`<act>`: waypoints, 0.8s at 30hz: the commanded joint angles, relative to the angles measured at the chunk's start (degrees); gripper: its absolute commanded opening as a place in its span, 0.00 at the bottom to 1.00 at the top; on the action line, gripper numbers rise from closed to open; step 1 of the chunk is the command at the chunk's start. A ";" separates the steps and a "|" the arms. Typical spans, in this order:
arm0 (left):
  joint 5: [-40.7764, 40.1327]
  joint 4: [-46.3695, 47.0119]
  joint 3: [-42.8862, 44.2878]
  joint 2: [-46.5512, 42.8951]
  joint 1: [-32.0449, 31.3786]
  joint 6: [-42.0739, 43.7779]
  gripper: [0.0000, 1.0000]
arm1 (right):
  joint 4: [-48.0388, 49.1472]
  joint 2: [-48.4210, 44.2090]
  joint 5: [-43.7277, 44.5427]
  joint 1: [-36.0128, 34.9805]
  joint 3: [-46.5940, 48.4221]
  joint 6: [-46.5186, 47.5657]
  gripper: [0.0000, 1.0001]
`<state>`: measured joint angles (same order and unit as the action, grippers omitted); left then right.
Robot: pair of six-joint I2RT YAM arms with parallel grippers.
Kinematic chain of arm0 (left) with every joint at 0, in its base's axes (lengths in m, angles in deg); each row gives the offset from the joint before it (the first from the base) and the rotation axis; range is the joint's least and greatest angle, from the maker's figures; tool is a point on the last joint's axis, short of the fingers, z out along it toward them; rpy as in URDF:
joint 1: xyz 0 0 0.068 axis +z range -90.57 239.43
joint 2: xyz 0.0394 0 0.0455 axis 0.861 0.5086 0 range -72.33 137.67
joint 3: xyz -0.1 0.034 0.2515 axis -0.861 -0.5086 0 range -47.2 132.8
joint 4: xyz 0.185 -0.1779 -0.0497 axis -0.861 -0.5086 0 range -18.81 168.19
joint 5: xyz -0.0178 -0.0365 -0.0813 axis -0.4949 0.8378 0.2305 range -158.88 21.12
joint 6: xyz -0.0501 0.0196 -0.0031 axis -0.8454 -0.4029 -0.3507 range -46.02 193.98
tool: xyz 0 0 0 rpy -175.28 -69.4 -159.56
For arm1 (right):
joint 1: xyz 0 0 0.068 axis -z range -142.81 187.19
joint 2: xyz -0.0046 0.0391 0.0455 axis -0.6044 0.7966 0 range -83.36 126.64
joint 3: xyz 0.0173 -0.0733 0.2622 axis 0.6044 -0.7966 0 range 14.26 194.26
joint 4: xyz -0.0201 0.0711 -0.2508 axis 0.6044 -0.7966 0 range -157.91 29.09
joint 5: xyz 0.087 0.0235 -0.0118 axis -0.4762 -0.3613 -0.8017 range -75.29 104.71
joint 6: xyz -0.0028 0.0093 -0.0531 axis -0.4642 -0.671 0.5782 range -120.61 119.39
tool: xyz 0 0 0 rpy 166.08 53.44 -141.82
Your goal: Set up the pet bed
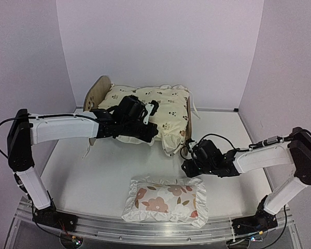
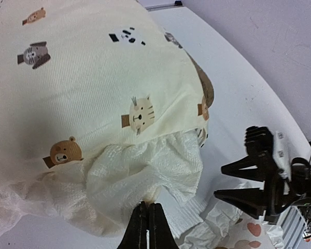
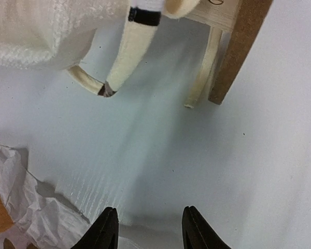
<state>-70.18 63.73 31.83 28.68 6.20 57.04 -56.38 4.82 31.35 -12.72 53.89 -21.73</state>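
Closest to the arm bases and well in front of the pet bed [image 1: 97, 92]: a white ruffled pillow [image 1: 166, 199] with red-brown flowers, flat on the worktop [image 1: 93, 171]. Just past it, off the bed's foot end: the right gripper [image 3: 147, 231], low over bare worktop, fingers [image 3: 108, 228] spread apart and grasping nothing. Faces a wooden leg of the footboard and a cream tie string [image 3: 125, 62] hanging beside it. Farther in, at the bed's near long side: the left gripper [image 2: 148, 205], reaching in from the left, fingers [image 2: 141, 228] pressed tightly together. Meets the white crinkled fabric under the cushion's edge with its tips; cannot tell whether any of that fabric is pinched between them. On the bed itself: the cream cushion [image 1: 160, 104] printed with small animals, spread over the frame, bulging past the near side and drooping there just inside the footboard. Farthest back, by the rear wall: the pet bed, light wood, standing on the worktop with its rounded headboard to the left and its low footboard to the right, mostly hidden beneath the cushion.
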 commanded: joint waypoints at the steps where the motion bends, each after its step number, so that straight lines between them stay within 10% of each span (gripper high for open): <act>1: 0.42 -0.63 2.17 -3.86 0.31 -1.27 0.00 | -1.58 5.29 2.52 -1.01 6.53 0.12 0.43; 24: -4.72 -0.30 0.61 -9.78 0.32 -1.16 0.00 | -12.71 28.49 24.82 -1.18 29.76 -0.69 0.40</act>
<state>-73.63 63.14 32.27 21.80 6.24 55.96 -67.94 31.19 51.58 -14.01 80.75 -23.22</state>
